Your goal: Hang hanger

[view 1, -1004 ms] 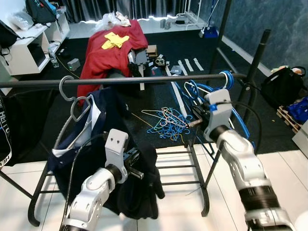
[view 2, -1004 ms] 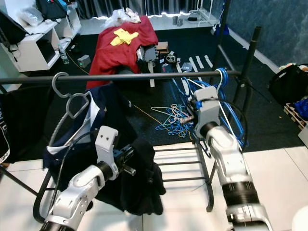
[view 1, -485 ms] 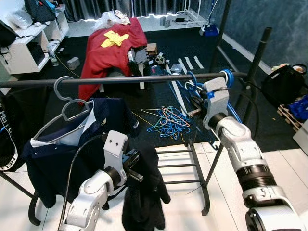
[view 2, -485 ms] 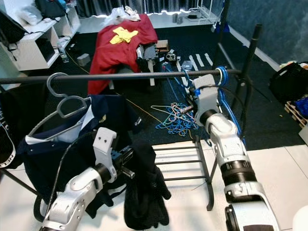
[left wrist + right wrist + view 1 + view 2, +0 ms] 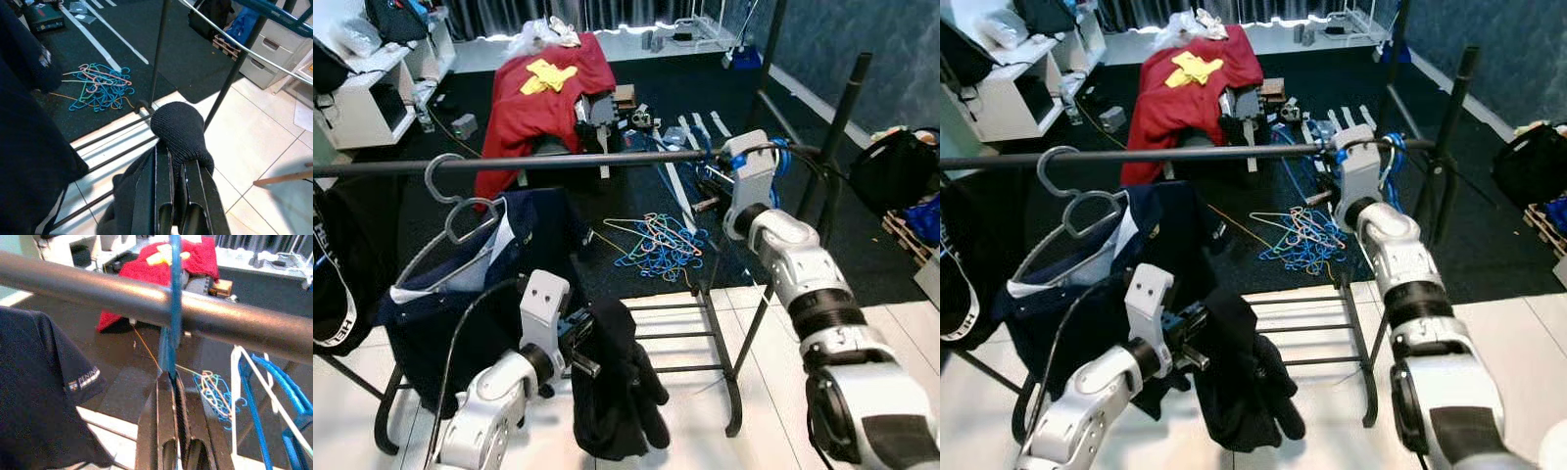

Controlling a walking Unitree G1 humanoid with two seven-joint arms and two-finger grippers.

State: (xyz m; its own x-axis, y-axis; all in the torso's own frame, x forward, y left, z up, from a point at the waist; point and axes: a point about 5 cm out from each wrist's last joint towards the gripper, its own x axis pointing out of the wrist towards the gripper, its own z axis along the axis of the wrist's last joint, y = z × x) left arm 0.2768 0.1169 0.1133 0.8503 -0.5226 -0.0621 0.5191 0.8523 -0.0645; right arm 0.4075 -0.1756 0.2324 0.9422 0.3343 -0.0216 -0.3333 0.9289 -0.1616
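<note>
Up at the rail [image 5: 98, 289], the right gripper [image 5: 171, 377] is pinching a blue hanger [image 5: 172, 308] (jaws shut), while the left gripper [image 5: 176, 161] is clamping a black garment [image 5: 178, 125].

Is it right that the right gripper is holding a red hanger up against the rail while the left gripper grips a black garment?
Not quite. The hanger in the right gripper is blue, not red, as the right wrist view shows. It is at the rail, and the left gripper grips the black garment.

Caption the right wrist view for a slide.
Right gripper shut on a blue hanger, its hook over the black rail.
</note>
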